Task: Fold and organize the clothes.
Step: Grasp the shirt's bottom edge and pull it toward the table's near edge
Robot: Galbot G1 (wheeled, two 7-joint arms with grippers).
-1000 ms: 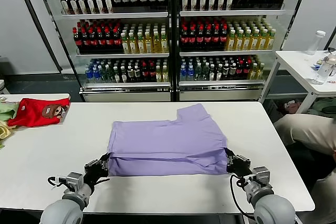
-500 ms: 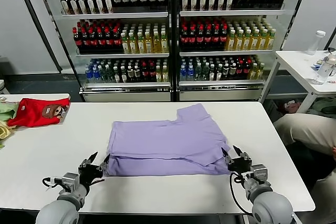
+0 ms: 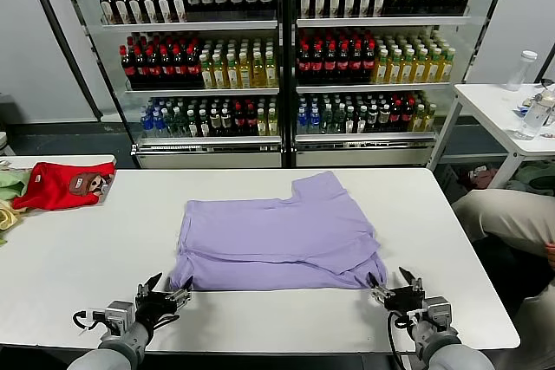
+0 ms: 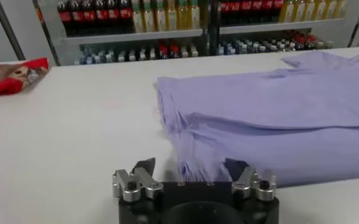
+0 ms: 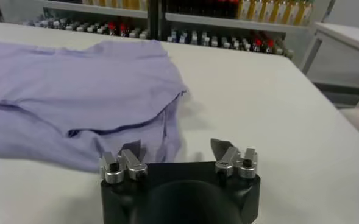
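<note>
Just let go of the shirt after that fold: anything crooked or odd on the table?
The shirt is folded unevenly: one sleeve sticks out at its far right corner, and the near edge shows staggered, rumpled layers. Both end effectors, left and right, are open, fingertips still at the shirt's near corners. Nothing spilled or damaged.

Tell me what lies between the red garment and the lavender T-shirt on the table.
Nothing: bare white table separates the red garment from the lavender T-shirt, as the head view shows and the left wrist view confirms.
</note>
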